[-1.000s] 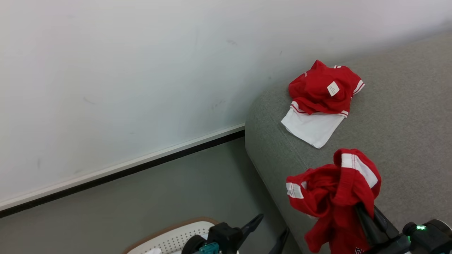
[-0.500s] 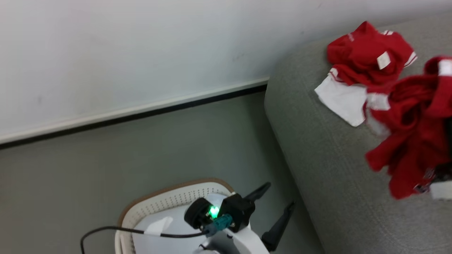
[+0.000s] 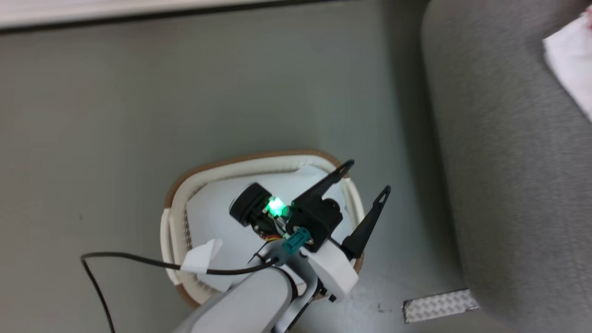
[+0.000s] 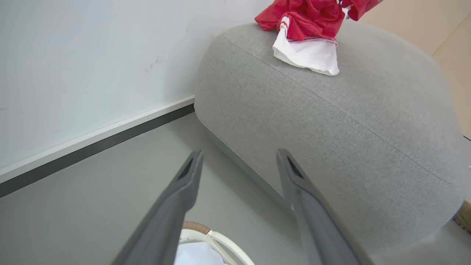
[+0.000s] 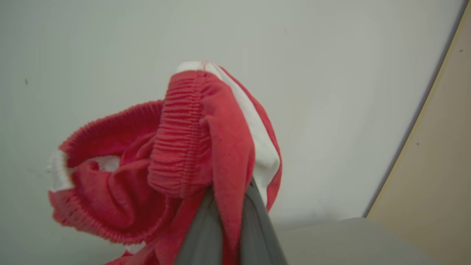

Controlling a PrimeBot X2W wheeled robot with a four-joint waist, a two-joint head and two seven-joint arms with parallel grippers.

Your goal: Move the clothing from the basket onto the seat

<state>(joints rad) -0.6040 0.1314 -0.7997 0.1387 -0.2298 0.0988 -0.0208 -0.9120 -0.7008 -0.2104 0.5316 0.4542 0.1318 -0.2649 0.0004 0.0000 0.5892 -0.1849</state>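
1 piece of clothing [image 4: 305, 36] already lay on the sofa [image 4: 331, 121], the right gripper [image 5: 235, 198] had its jaws clenched on another red piece [image 5: 176, 147] in the air, and the left gripper [image 3: 367, 176] hung with jaws apart over the basket [image 3: 222, 165], so little seemed left.

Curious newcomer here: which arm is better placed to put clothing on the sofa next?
Right: the right gripper is shut on a red garment. The left gripper hangs open, empty, above the basket.
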